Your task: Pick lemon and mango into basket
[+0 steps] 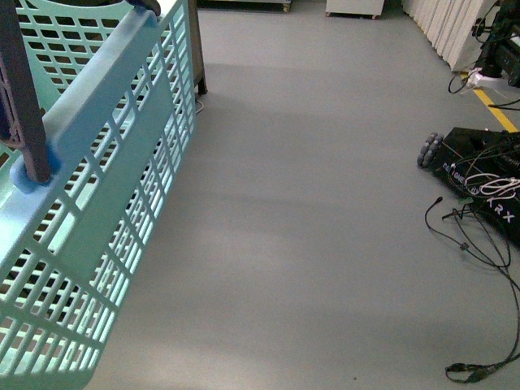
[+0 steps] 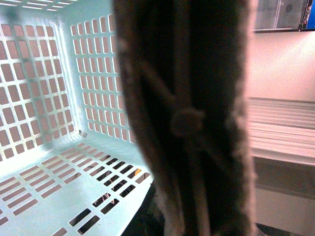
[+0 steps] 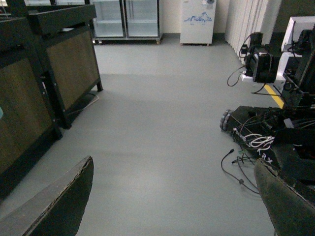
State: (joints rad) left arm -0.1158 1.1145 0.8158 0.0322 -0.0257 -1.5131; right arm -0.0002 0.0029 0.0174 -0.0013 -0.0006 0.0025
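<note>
Across the front view a plain grey floor (image 1: 309, 203) is stretching away, and at its left the large pale mint-blue slotted plastic basket (image 1: 97, 114) is leaning tilted, its brown hinged handle (image 1: 23, 97) crossing the rim. By the left wrist camera a blurred dark band (image 2: 187, 123) is covering the basket's inside; I cannot tell how the left pincer is standing. The right pincer (image 3: 173, 162) is hovering released, grasping nothing.

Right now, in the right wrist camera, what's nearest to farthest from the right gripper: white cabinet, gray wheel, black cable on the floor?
From the right gripper:
1. Black cable, on the floor close by.
2. Gray wheel, on the black cart behind it.
3. White cabinet, at the far wall.
</note>
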